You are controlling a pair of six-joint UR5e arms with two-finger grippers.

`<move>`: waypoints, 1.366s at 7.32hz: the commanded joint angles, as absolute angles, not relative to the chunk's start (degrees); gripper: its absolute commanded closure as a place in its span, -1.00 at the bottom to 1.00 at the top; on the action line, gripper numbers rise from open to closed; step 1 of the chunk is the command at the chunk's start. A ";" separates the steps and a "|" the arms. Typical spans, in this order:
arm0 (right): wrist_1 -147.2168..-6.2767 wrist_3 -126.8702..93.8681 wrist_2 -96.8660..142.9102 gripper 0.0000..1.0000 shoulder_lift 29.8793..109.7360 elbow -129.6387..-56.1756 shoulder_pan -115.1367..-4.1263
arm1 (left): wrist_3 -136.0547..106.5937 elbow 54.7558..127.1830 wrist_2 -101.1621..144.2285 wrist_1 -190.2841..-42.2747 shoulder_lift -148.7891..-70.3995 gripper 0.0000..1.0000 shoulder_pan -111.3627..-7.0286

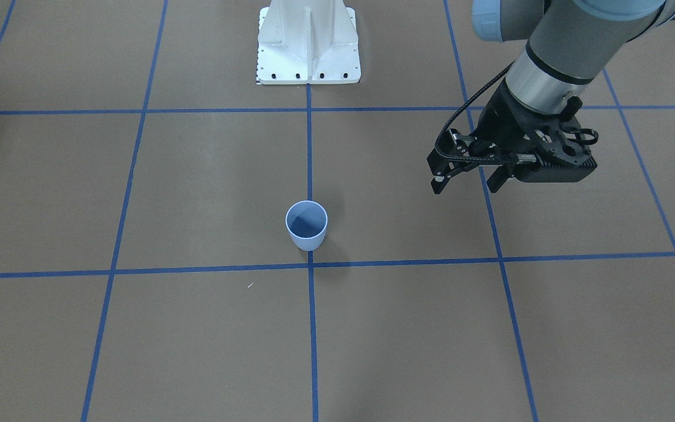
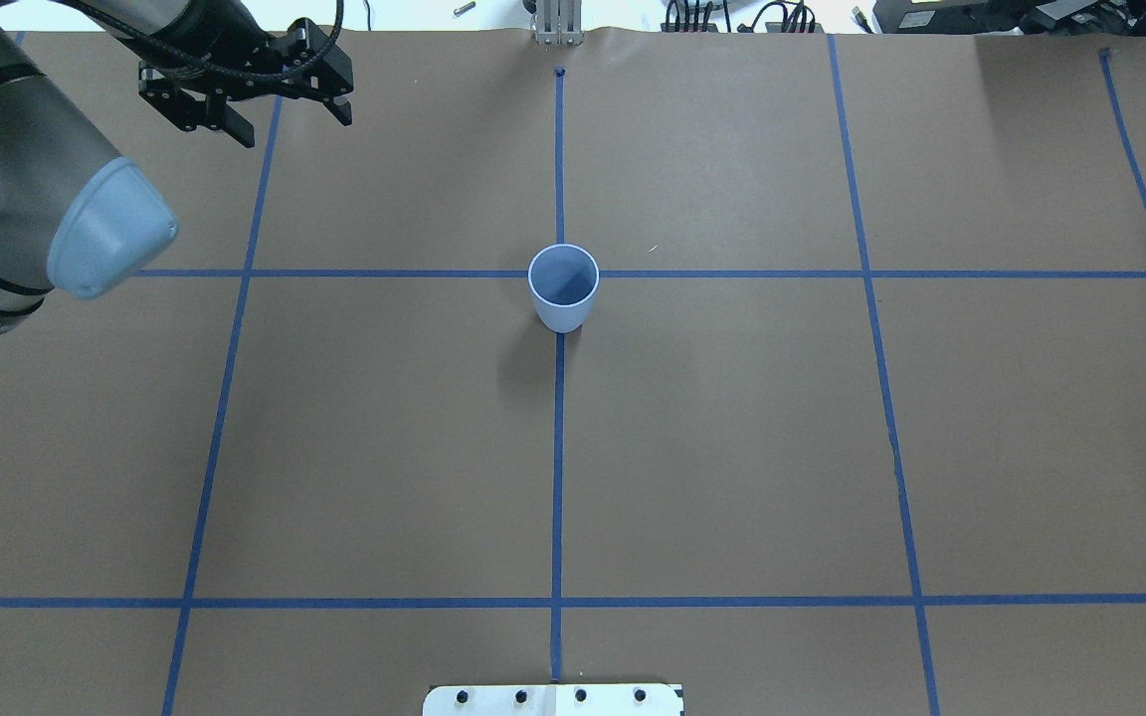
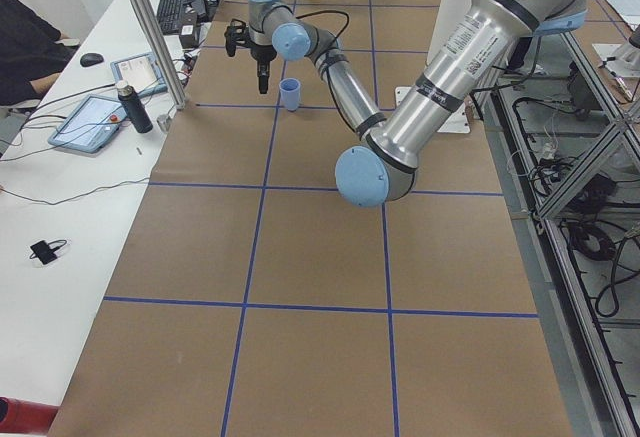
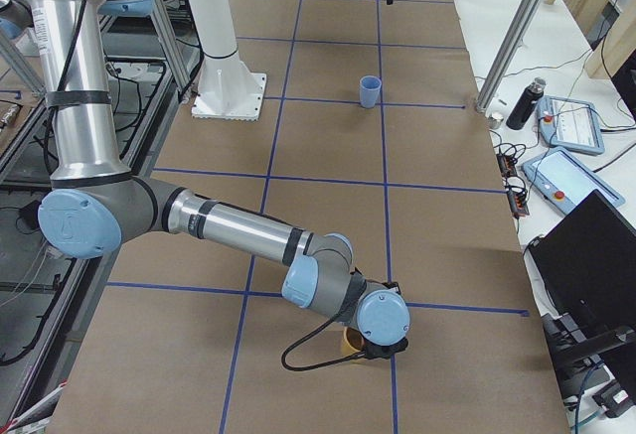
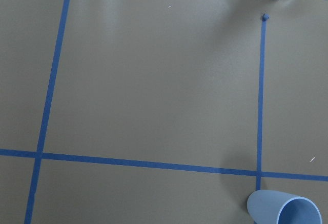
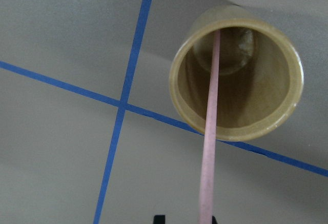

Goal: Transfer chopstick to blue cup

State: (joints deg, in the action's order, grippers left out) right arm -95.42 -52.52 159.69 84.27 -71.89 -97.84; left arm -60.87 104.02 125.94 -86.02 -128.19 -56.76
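Observation:
The blue cup (image 1: 306,225) (image 2: 563,288) stands upright at the table's middle, on a tape crossing, with nothing in it. The pale-pink chopstick (image 6: 209,131) leans in a tan cup (image 6: 236,75) (image 4: 348,340) near the table's right end. My right gripper (image 6: 187,218) hangs just above that cup. Its fingertips straddle the stick's upper end, and a gap shows on one side. My left gripper (image 1: 464,186) (image 2: 292,121) hovers open and empty over the table, a little to the left of the blue cup (image 5: 284,211).
Blue tape lines grid the brown table. The white robot base plate (image 1: 308,41) sits at the robot's edge. A side desk holds tablets and a dark bottle (image 3: 135,107), with a person's sleeve (image 3: 25,47) beside it.

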 commanded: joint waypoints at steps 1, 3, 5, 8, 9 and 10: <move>-95.36 -52.56 159.52 0.39 85.51 -73.90 -98.35 | -61.17 104.32 126.04 -85.96 -128.32 -0.97 -56.69; -95.36 -54.48 159.17 0.39 85.69 -75.67 -101.06 | -61.17 104.68 126.21 -85.87 -128.32 -0.97 -56.69; -95.45 -54.58 158.64 0.63 85.78 -75.85 -101.34 | -61.26 104.68 126.83 -85.87 -128.23 -0.97 -56.69; -95.27 -54.58 158.29 1.00 85.43 -76.02 -101.34 | -61.26 104.59 126.83 -85.87 -128.32 -0.97 -56.69; -95.27 -54.58 158.29 1.00 85.26 -76.11 -101.77 | -61.26 104.59 126.83 -85.87 -128.32 -0.97 -56.69; -95.27 -54.67 158.29 1.00 85.25 -76.64 -102.56 | -61.26 104.59 126.91 -85.87 -128.41 -0.97 -56.69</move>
State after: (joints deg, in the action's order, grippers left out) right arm -95.28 -54.60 158.30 85.34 -76.20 -101.84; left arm -61.26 104.60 126.85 -85.87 -128.35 -56.69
